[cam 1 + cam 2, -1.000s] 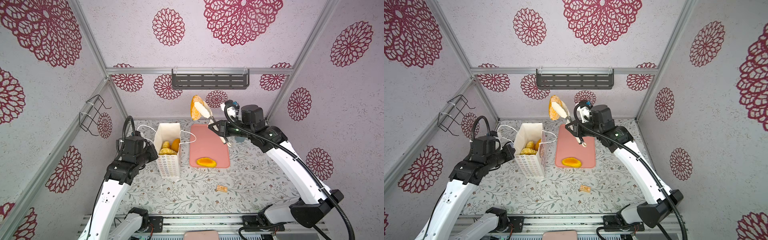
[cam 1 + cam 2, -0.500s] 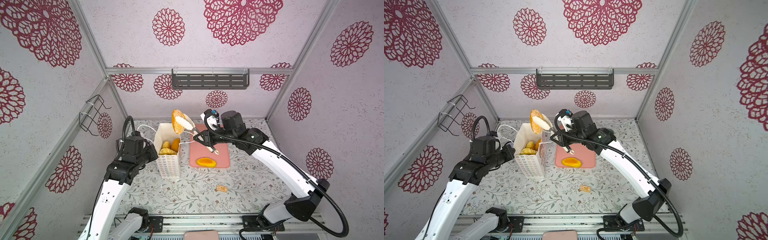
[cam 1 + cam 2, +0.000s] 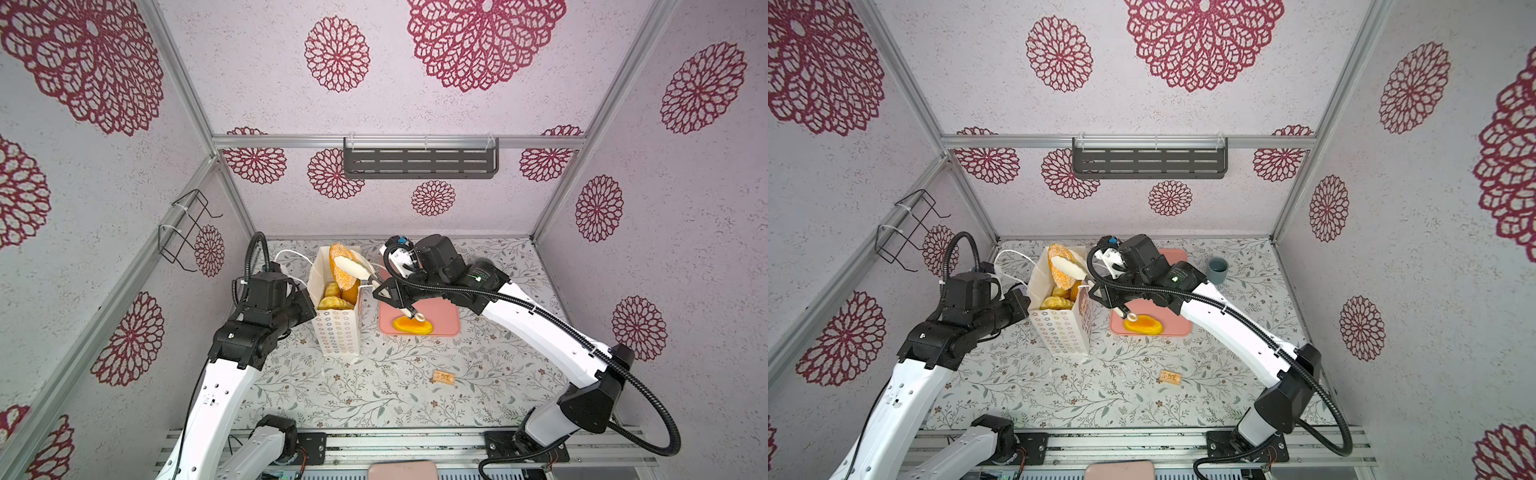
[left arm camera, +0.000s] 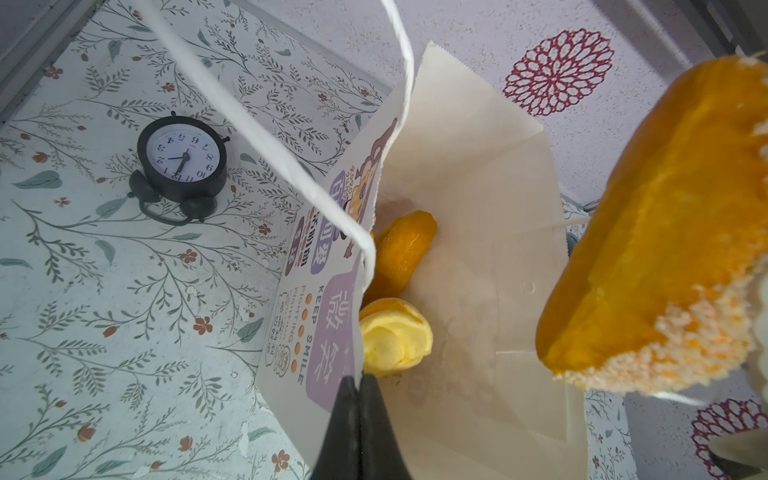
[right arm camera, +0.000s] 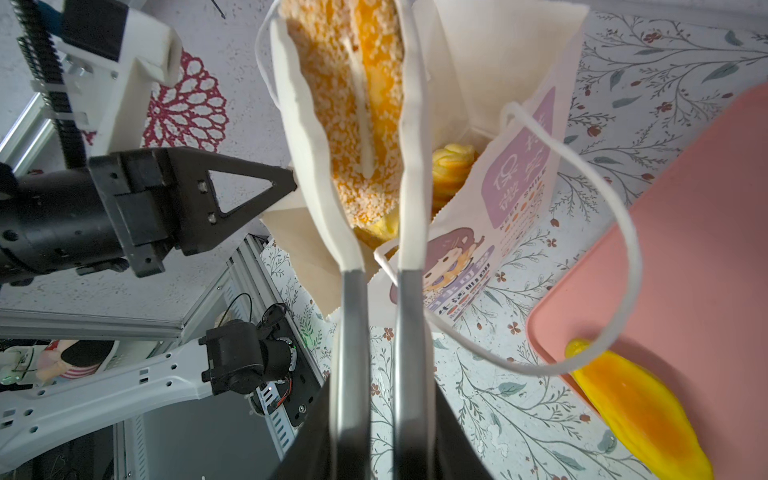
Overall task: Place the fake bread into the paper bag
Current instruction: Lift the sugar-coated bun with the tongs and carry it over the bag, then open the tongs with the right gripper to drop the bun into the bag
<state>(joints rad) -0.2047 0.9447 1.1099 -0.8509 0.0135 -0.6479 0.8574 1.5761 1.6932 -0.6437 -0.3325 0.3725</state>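
While the left gripper point(image 4: 358, 384) has its black fingers pressed flat together on the top edge of the paper bag point(image 3: 336, 336), pinching the printed front panel just beside the white cord handle point(image 4: 291, 166), the bag stands upright on the flowered table point(image 3: 374, 395) with its mouth open.

The right gripper point(image 3: 380, 292) reaches across from the other side and hangs over that mouth. The two long white jaws of the tongs it holds are only slightly apart, one on each broad face of the crumbed loaf point(image 5: 332, 104). The loaf is pinched between them, stood on end, with its lower end just inside the bag's mouth and its top well above the rim.

Down in the bag lie other buns point(image 3: 332, 299), one pale yellow and braided point(image 4: 395, 336) and one darker orange point(image 4: 403, 249). The bag's second cord handle point(image 5: 623, 249) loops loose toward the pink mat point(image 3: 440, 316). There a flat orange pastry point(image 3: 412, 325) lies near the front edge, untouched by either gripper. A small tan block point(image 3: 444, 377) sits alone on the table, well apart from the bag. A black alarm clock point(image 4: 183, 160) stands beyond the bag in the left wrist view, and a grey cup point(image 3: 1217, 270) shows behind the right arm in a top view.
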